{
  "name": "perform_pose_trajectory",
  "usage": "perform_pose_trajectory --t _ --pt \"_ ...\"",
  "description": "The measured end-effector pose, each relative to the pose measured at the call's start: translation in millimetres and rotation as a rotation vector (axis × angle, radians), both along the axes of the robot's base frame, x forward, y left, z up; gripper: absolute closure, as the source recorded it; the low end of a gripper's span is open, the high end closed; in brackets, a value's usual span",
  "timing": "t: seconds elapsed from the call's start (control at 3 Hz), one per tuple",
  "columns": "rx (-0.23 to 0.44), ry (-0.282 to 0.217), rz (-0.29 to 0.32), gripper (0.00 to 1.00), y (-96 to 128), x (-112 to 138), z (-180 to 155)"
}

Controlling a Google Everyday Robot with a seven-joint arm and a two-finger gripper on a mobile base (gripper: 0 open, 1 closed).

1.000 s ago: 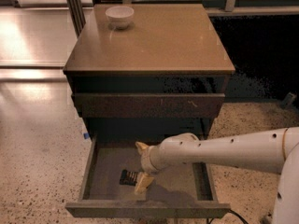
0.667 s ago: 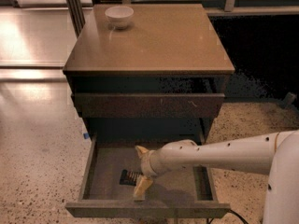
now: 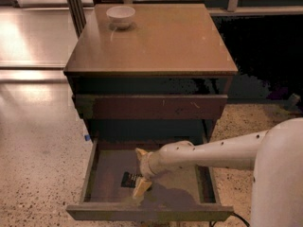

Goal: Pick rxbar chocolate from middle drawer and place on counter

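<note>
The middle drawer [image 3: 102, 174] is pulled open at the bottom front of the cabinet, showing its grey-olive floor. The rxbar chocolate [image 3: 128, 179], small, flat and black, lies on that floor left of centre. My gripper [image 3: 140, 170] is down inside the drawer, reaching in from the right. It sits right at the bar's right end and covers part of it. The counter [image 3: 161, 41] is the glossy tan top of the cabinet, well above the gripper.
A white bowl [image 3: 120, 16] stands at the counter's back left corner. A shut drawer with a reddish-brown scratched front [image 3: 156, 107] sits above the open one. My white arm [image 3: 222, 150] crosses the drawer's right side. Speckled floor [image 3: 38, 174] surrounds the cabinet.
My gripper has come down a little. The gripper stays at the bar inside the drawer, and the bar lies in the same place.
</note>
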State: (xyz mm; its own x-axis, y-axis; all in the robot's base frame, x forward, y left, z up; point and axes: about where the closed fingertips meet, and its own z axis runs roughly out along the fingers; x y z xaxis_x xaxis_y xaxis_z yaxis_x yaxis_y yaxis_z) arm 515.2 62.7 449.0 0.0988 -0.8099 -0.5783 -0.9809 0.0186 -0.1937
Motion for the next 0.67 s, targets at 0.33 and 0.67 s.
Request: perform_pose_trajectory --t 0.33,0.67 --pt "0.014 0.04 0.025 0.0 10.0 11.0 -15.3" --pt "0.017 0.077 0.048 0.0 20.1 8.6 -36.5"
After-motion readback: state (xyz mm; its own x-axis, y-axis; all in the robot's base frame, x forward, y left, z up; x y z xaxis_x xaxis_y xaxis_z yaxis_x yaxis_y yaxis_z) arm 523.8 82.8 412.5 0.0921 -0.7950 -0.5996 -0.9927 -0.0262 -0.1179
